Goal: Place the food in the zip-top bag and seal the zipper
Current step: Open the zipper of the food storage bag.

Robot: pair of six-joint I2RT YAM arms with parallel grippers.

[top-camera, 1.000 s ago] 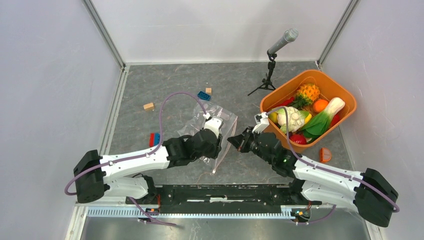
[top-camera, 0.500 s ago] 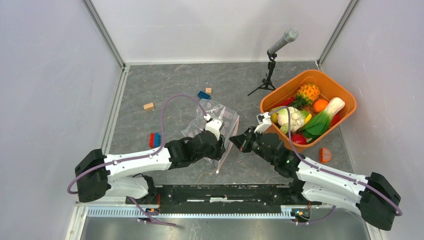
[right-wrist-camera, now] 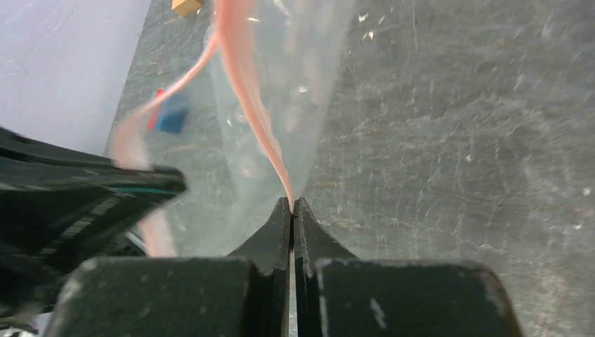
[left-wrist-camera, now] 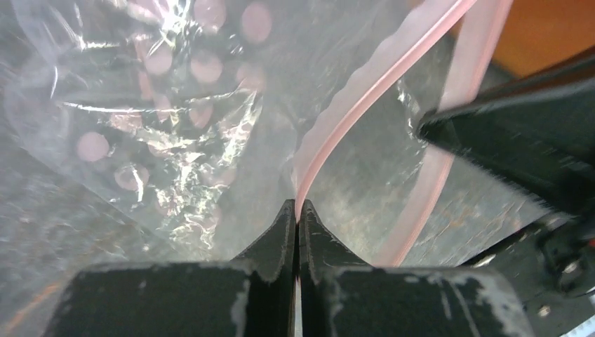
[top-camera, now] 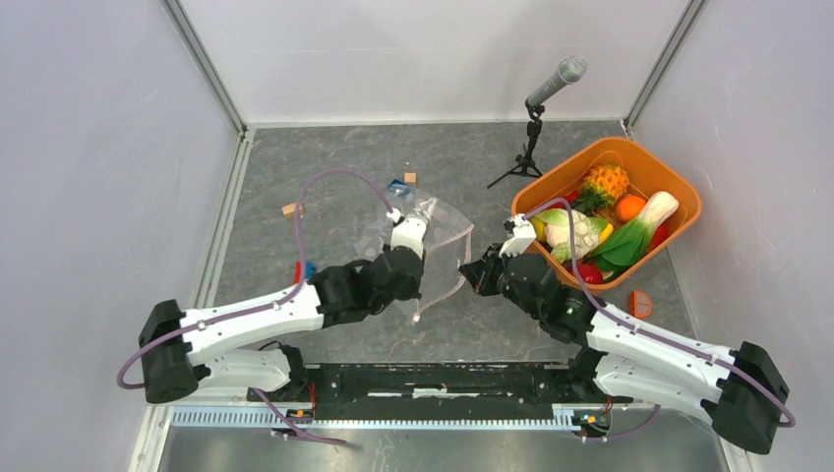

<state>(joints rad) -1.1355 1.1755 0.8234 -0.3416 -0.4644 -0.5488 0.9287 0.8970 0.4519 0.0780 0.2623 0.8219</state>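
My left fingers (left-wrist-camera: 281, 235) were pinched together on the near lip of the zipper (left-wrist-camera: 330, 133), with the pink strip running straight up out of the pinch. My right fingers (right-wrist-camera: 277, 235) were clamped tight on the other lip. Each pair could see the other just across the gap, with only film between them.

Out from the fingertips, the zip-top bag (left-wrist-camera: 175, 105) billowed away ahead of my left fingers. It was crinkled and dotted and partly lifted off the desk (right-wrist-camera: 456, 140), though I could not tell how much of it hung free. A blue brick (right-wrist-camera: 172, 112) lay beyond my right fingers, past the film.

The food (top-camera: 575, 231) sat well off to the right of my right fingers, nearly all of it piled in the orange basket (top-camera: 679, 197). None of it was in the bag.

So I was on the opening step, as I read it, with one lip in each grip and the mouth only partly spread. The next move called for drawing the two grips apart, slowly and evenly, so neither lip slipped out. After that, one pair would need to let go and fetch food.

Against a second ago, my left arm had lifted and the bag's near corner had risen. My right fingers had edged to the right, and the basket had not budged.
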